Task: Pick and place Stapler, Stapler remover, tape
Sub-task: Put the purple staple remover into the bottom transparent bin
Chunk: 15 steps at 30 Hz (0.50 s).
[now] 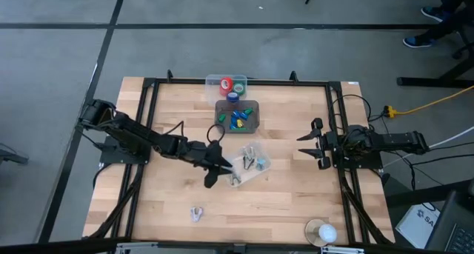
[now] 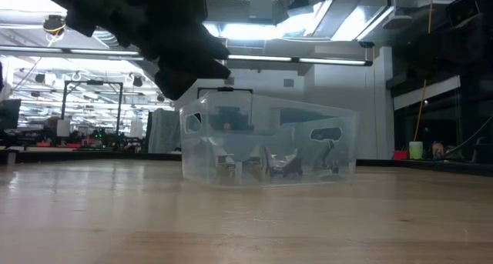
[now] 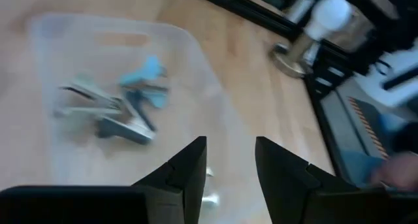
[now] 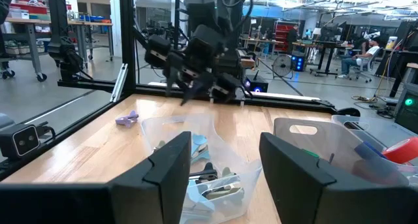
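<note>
My left gripper (image 1: 220, 172) hangs open over the near left corner of a clear bin (image 1: 265, 165) at mid-table, with nothing between its fingers (image 3: 189, 175). Several small grey and pale-blue staple removers (image 3: 121, 106) lie in that bin; I cannot pick out a stapler among them. A small silvery piece (image 1: 234, 180) lies just below the fingertips. One purple staple remover (image 1: 195, 213) rests on the table near the front edge. The red, green and blue tape rolls (image 1: 231, 87) sit in a clear bin at the far edge. My right gripper (image 1: 307, 144) waits open at the right.
Between the two clear bins stands a darker tray (image 1: 253, 106) holding small blue, green and yellow pieces. A white round object on a base (image 1: 322, 232) stands at the near right corner. A black frame (image 1: 148, 121) runs along the table's edges. Bare wood lies at the near left.
</note>
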Each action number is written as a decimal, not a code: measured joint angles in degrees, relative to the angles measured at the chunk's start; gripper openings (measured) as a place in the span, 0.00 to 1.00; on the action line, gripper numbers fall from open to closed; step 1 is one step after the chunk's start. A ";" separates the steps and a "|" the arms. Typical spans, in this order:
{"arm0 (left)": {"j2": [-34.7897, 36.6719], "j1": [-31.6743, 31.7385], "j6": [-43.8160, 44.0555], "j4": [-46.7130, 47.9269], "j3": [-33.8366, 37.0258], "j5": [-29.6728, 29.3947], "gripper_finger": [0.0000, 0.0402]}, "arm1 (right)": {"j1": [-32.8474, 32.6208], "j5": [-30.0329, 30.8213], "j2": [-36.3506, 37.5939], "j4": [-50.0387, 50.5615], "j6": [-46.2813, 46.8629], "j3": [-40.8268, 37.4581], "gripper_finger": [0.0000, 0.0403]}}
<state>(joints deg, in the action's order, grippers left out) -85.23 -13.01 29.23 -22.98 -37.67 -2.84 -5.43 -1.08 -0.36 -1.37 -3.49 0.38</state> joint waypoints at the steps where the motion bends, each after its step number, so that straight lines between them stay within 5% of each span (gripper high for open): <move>1: 0.00 -0.58 0.03 -0.02 0.00 0.82 0.32 | 0.01 0.00 0.01 0.00 0.00 0.02 0.47; 15: 0.00 -12.24 15.94 0.73 0.00 6.05 0.32 | 0.01 0.00 0.00 -0.01 0.00 0.02 0.47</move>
<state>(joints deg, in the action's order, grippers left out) -85.23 -25.25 45.17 -22.25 -37.67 3.20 -5.42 -1.08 -0.36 -1.38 -3.48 0.40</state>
